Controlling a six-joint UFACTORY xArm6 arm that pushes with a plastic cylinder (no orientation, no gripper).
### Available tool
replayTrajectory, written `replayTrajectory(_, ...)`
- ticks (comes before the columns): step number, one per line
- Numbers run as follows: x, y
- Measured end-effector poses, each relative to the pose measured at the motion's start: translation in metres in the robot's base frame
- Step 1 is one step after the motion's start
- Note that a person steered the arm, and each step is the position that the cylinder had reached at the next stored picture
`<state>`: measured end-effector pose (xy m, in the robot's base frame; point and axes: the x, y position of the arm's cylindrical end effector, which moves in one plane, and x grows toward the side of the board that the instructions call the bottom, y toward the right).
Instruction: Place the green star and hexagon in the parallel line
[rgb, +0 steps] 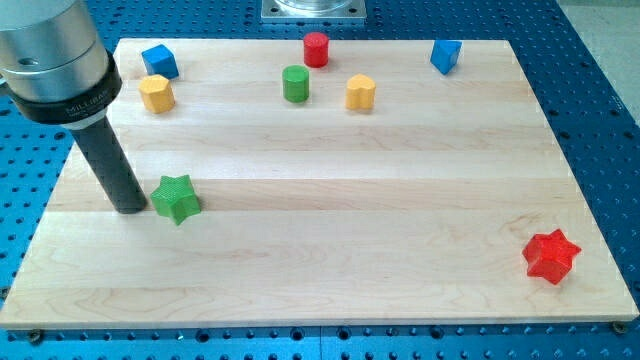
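Note:
The green star (176, 198) lies on the wooden board at the view's left, below the middle. My tip (131, 207) stands just left of the star, touching or almost touching it. Two yellow blocks sit near the view's top: a hexagon at the left (156, 93), a heart near the centre (360, 92). The rod runs up to the grey arm body at the view's top left.
A blue cube (159, 61) sits at the top left. A green cylinder (295, 83) and a red cylinder (316, 49) are at top centre. A blue block (446, 55) is at top right. A red star (551, 256) lies at the bottom right, near the board's edge.

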<state>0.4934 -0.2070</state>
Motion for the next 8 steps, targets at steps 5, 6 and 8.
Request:
replayTrajectory(5,-0.021,0.03)
replayTrajectory(6,-0.093,0.099)
replayTrajectory(8,-0.139,0.054)
